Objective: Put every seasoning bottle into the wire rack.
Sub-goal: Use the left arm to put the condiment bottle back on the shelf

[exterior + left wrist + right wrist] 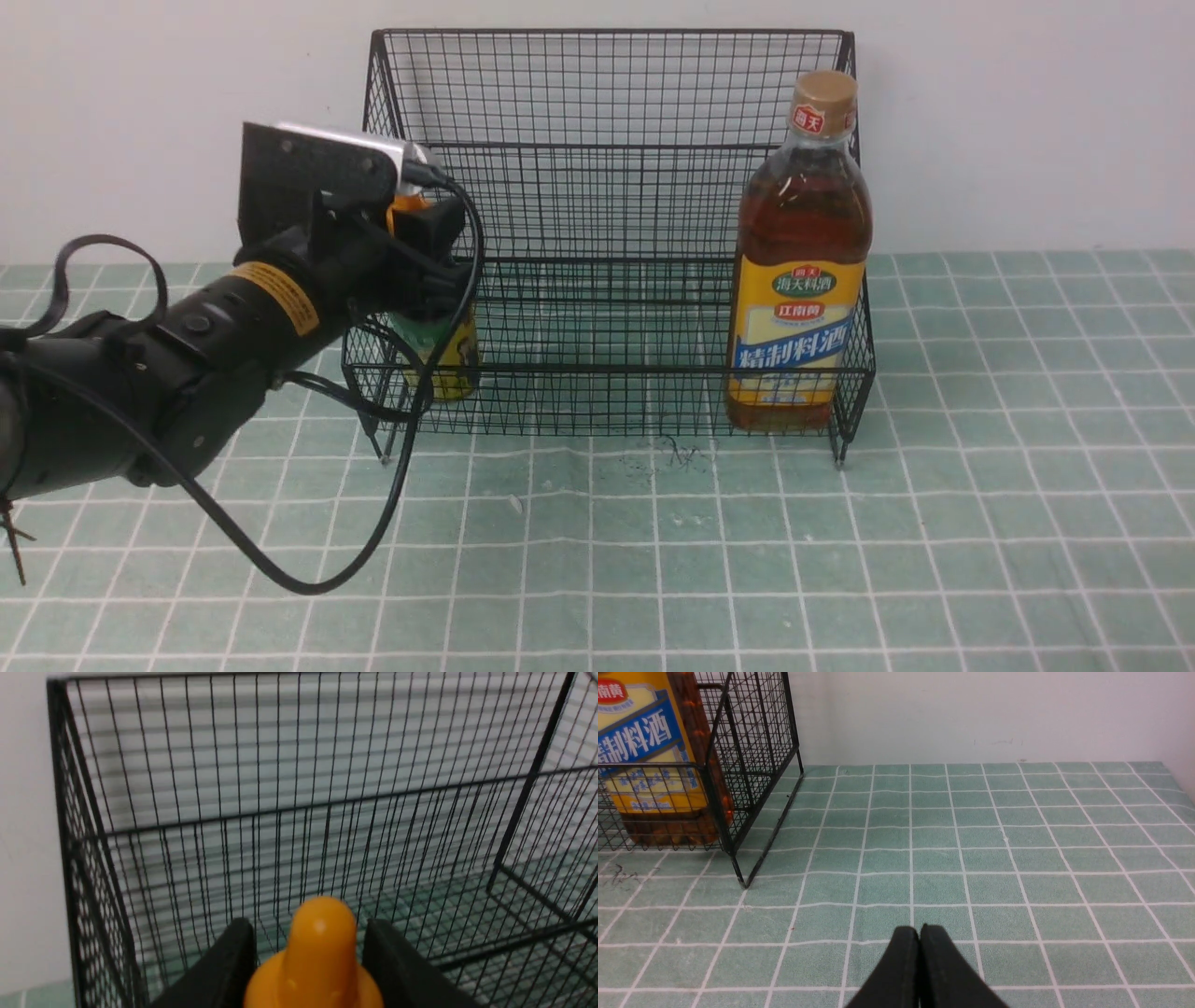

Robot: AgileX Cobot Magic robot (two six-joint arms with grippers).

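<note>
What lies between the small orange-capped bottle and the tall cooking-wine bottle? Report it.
Front view: only the wire rack's bare lower tier, from the small orange-capped bottle to the tall cooking-wine bottle.

My left arm [187, 364] was a thick matte-black tube with a yellow warning sticker [276, 297] wrapped round it near the wrist. Above that I saw a flat black plate [280, 187] topped by a silver camera housing [350, 142], with a black cable [308, 583] looping off it. The left gripper's fingers [229, 966] were plain black wedges. The right gripper's fingers [903, 970] were black too, smooth and round-tipped.
</note>
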